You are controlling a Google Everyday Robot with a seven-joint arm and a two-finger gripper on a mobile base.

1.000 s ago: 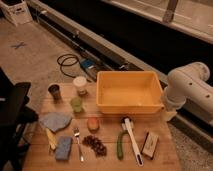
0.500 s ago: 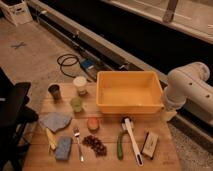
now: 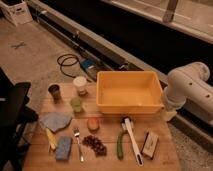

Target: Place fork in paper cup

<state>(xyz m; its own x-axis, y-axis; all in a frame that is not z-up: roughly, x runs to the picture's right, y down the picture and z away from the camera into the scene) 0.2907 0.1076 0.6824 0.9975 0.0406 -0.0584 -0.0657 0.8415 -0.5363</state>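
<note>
Wooden surface [image 3: 107, 161], lower centre of frame. Back row: dark brown cup [image 3: 55, 92], paper cup [image 3: 80, 85], green cup [image 3: 76, 104], yellow tub [image 3: 129, 107] at right. Front, left to right: grey cloth [image 3: 55, 120], yellow stick [image 3: 50, 138], blue sponge [image 3: 64, 148], fork [image 3: 78, 143], orange lump [image 3: 93, 124], dark cluster [image 3: 95, 144], possibly grapes, green vegetable [image 3: 120, 146], white-handled brush [image 3: 132, 142], small block [image 3: 149, 144]. Hand [image 3: 170, 115] at surface's right edge, beside tub.

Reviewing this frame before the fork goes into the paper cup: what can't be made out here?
- Gripper: partly hidden in the camera view. It shows below the white arm, at the right beside the yellow bin.
- Fork: its tines are too small to make out.
- Paper cup: too small to tell whether it is empty.
- Dark shape: cut off by the left edge.
</note>
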